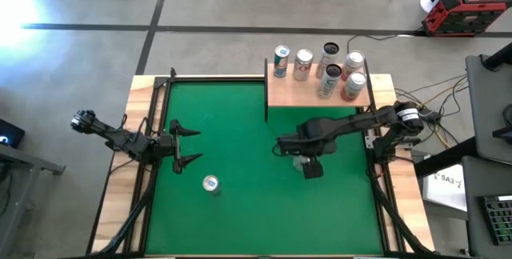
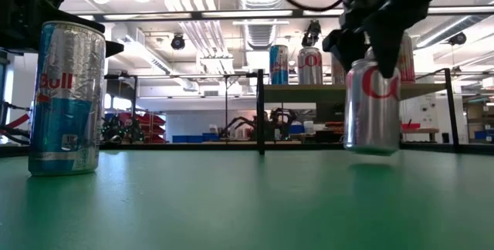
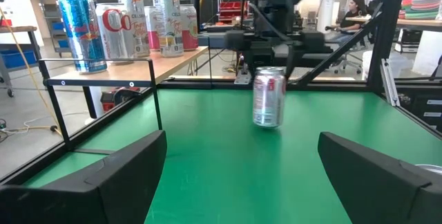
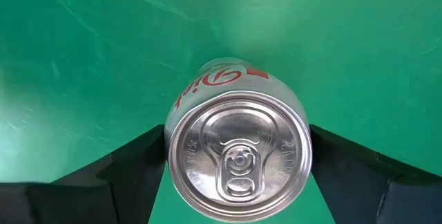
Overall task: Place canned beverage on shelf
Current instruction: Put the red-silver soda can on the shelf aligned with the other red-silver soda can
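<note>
A: Right gripper is clamped on a silver Diet Coke can, one finger on each side just under the rim. From the low view I read the can as upright and lifted a little clear of the green table.

B: Where over the table?

A: Right half, closer to the right edge than the left, short of the shelf. The shelf stands at the far edge near the far-right corner, a pale board on black posts.

B: Shelf contents?

A: Six cans standing, bunched along its back and right side. The front left part of the board is bare.

B: Left arm?

A: Left gripper hangs by the left edge, fingers spread wide, nothing between them. It points across at the held can.

B: Anything else on the felt?

A: One Red Bull can, silver and blue, upright, toward the near-left part of the table, near the left gripper but not touching it.
</note>
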Motion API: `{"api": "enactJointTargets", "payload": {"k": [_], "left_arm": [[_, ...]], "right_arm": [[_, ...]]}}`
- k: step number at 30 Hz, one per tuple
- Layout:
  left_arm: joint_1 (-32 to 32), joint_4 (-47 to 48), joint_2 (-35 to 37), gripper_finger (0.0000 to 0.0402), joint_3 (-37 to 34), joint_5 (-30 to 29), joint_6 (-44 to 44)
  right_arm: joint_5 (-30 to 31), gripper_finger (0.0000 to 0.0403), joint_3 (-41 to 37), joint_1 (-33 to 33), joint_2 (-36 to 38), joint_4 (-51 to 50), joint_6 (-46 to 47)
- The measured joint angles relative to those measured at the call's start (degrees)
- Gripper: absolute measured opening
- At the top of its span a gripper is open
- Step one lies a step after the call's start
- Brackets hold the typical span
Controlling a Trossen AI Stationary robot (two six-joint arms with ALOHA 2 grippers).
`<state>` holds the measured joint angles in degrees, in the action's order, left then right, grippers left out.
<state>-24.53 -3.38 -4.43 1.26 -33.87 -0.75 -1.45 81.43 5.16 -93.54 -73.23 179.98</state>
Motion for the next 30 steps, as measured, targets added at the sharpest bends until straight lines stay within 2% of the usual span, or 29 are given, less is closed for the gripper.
{"api": "enactJointTargets", "payload": {"k": [17, 30], "left_arm": [[0.00, 0.00, 0.00, 0.0361, 0.00, -0.02, 0.00], [0.00, 0.00, 0.00, 0.0361, 0.00, -0.01, 0.00]], "right_arm": [[0.11, 0.0311, -0.30, -11.31, 0.00, 0.03, -5.18], [0.20, 0.0311, -2.23, -13.02, 0.00, 0.46, -9.23]]}}
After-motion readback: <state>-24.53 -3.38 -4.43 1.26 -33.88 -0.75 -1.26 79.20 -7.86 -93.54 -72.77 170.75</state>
